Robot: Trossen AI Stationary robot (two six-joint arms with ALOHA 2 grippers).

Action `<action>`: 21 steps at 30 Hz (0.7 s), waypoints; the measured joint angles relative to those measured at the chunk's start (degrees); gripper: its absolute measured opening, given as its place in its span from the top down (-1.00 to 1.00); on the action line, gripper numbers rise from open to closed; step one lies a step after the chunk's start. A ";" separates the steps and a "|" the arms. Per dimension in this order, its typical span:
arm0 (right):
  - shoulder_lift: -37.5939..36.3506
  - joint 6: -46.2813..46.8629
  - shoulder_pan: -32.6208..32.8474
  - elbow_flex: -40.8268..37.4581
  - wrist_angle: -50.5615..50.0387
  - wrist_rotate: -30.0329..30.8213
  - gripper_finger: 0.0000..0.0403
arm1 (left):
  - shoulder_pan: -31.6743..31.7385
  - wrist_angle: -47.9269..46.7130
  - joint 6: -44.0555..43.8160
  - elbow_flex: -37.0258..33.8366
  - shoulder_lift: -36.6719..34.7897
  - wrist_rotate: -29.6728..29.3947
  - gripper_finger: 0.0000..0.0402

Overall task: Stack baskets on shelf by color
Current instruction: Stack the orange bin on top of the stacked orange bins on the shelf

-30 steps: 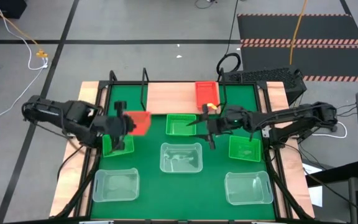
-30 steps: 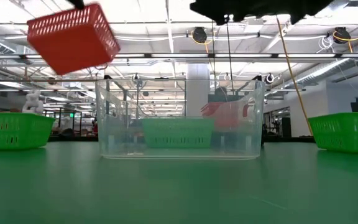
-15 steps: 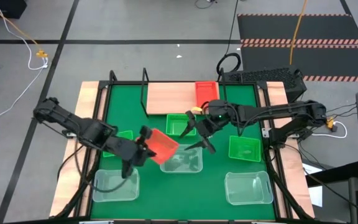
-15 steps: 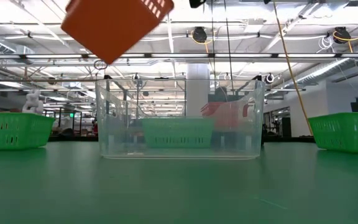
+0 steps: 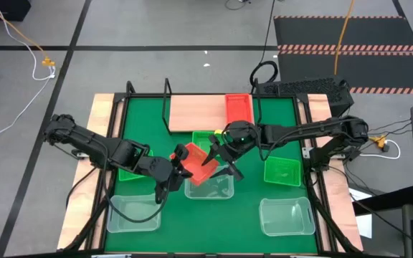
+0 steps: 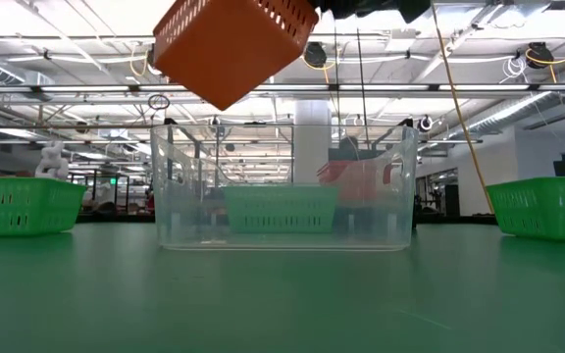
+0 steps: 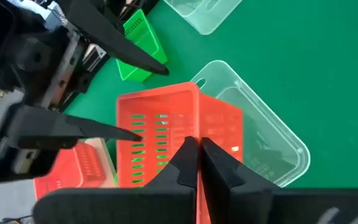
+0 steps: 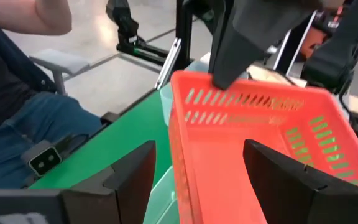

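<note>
My left gripper (image 5: 180,166) is shut on a red basket (image 5: 196,161), held tilted in the air above the middle clear basket (image 5: 210,185); it also shows in the low view (image 6: 233,44). My right gripper (image 5: 217,154) is open at another side of the basket. In the right wrist view one finger (image 8: 129,180) stands outside the basket's wall (image 8: 179,149) and the other (image 8: 291,174) over its inside. Another red basket (image 5: 239,107) rests on its bottom at the right end of the wooden shelf (image 5: 196,111). My left gripper pinches the rim of one wall of the red basket (image 7: 194,134) between its two shut fingers; the place also shows in the right wrist view (image 8: 222,81). The basket is lifted clear and tilted. My right gripper stands astride the adjoining wall; whether it touches, I cannot tell.
Green baskets sit on the mat at the left (image 5: 131,170), right (image 5: 282,170) and before the shelf (image 5: 208,137). Clear baskets stand near left (image 5: 133,213) and near right (image 5: 287,216). A seated person (image 8: 23,93) is beyond the table.
My left gripper has carried the red basket from above the left green basket toward the table's right and near edge, over the middle clear basket, and the basket has turned and tipped. My right gripper has moved toward the table's left, up to the basket.
</note>
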 joint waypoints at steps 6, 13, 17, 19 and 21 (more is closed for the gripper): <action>-0.02 -0.40 -0.02 -0.04 -3.62 0.04 0.00 | 1.00 0.13 0.49 0.00 0.02 0.16 0.96; -0.04 -2.56 -0.05 -0.05 -6.54 0.15 0.65 | 2.49 2.26 -0.46 0.00 0.02 0.18 0.97; -1.62 -6.03 -0.47 0.39 -8.85 1.50 0.96 | 4.03 3.13 -6.42 0.00 0.01 -2.88 0.84; -2.55 -8.28 -0.50 2.08 -13.27 8.26 0.96 | 5.32 1.71 -11.26 0.00 -0.07 -7.29 0.74; -2.91 -11.90 -0.50 4.85 -20.19 20.84 0.98 | 7.14 -0.50 -15.02 0.00 -0.07 -11.01 0.62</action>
